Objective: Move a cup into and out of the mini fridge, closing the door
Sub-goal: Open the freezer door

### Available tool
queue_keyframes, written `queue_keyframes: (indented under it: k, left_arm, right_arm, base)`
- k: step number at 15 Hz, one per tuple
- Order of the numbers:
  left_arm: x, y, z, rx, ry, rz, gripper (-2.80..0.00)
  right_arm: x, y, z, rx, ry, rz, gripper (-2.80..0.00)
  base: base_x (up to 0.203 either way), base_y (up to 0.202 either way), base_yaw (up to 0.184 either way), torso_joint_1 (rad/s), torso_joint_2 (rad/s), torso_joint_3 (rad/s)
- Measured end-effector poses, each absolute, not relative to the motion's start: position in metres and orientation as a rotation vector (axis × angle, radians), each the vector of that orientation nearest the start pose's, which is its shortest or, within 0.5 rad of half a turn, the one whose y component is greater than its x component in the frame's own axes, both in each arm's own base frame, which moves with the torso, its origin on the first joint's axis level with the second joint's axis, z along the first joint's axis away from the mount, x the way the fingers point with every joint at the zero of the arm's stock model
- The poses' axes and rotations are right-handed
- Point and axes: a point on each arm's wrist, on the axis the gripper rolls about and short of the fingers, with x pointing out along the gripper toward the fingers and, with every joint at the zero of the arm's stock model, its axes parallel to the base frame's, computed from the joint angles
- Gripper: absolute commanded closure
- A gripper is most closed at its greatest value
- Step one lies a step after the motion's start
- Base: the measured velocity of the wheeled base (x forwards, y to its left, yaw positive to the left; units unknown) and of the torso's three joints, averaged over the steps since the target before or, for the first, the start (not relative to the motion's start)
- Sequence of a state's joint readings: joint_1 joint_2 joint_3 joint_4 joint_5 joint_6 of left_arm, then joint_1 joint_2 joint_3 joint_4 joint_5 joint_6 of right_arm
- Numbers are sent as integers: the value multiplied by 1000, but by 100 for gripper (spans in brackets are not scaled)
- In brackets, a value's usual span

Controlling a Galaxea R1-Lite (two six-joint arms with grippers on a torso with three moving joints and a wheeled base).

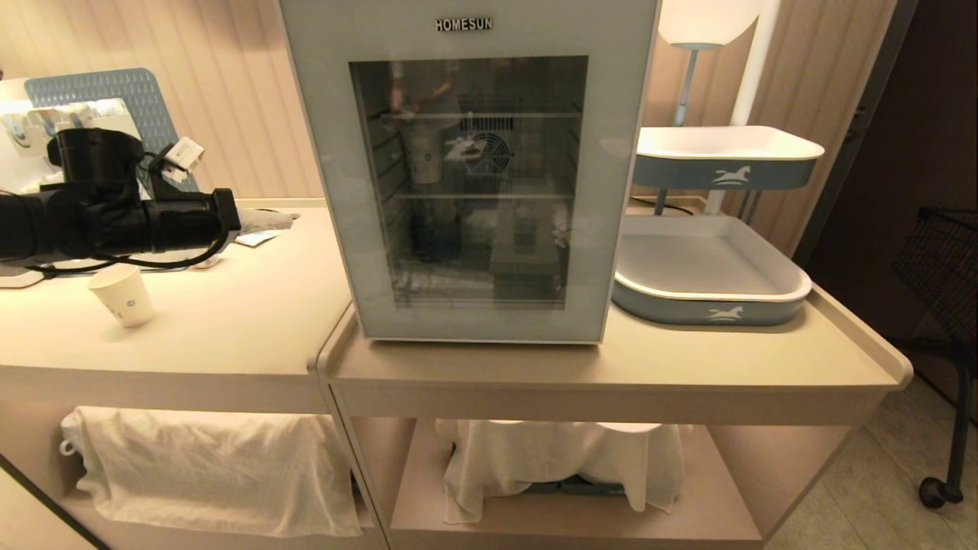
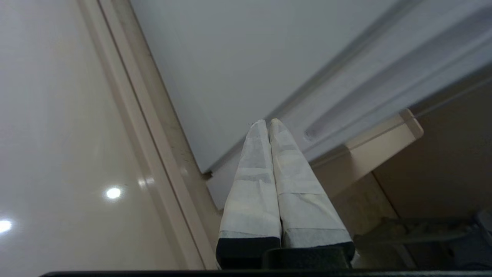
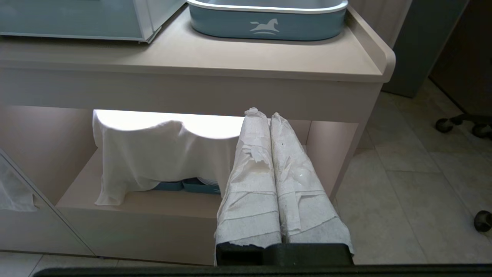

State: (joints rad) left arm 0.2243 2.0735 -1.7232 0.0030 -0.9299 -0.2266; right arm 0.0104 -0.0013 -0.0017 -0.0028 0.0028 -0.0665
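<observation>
The mini fridge (image 1: 623, 191) stands in the middle of the counter, its door (image 1: 328, 191) shut. The cup (image 1: 122, 296), small and white with blue marks, sits slightly tilted on the left counter, in front of and below my left arm. My left gripper (image 1: 283, 218) is shut and empty. It points at the fridge's left side, well to the right of the cup. In the left wrist view the left gripper (image 2: 268, 122) aims at the fridge's lower corner (image 2: 215, 77). My right gripper (image 3: 265, 114) hangs shut and empty, low before the counter's under-shelf.
Two blue-and-white trays (image 1: 710, 294) are stacked at the right of the fridge. White cloths (image 1: 214, 466) drape the lower shelves. A seam (image 1: 328, 359) splits the two counters. Behind the glass, a pale cup shape (image 1: 424, 156) stands on the lower wire shelf. A small packet (image 1: 256, 238) lies near the left gripper.
</observation>
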Motion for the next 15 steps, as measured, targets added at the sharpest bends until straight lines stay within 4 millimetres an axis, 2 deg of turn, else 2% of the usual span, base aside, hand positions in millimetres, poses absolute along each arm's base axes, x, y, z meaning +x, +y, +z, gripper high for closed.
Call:
queue_keyframes:
  k: [1,2,7,11,15]
  left_arm:
    - [412,74,240,-422,392,-698,0]
    - [409,73,240,-422,392,-720,-280]
    - [398,70,252,-401,370,-744,-280]
    - [383,72,264,-406,355,-842,-280]
    - [373,65,272,-395,345,-867,-280]
  right_arm:
    - [-23,0,76,-67,-6,13,0]
    - [-23,0,76,-67,-6,13,0]
    - [-23,0,76,-67,-6,13,0]
    - [-23,0,76,-67,-6,13,0]
    - [-23,0,76,-66,-6,13,0]
  base:
    - [0,0,0,0,0,0]
    - [0,0,0,0,0,0]
    - [0,0,0,0,0,0]
    - [0,0,0,0,0,0]
    - [0,0,0,0,0,0]
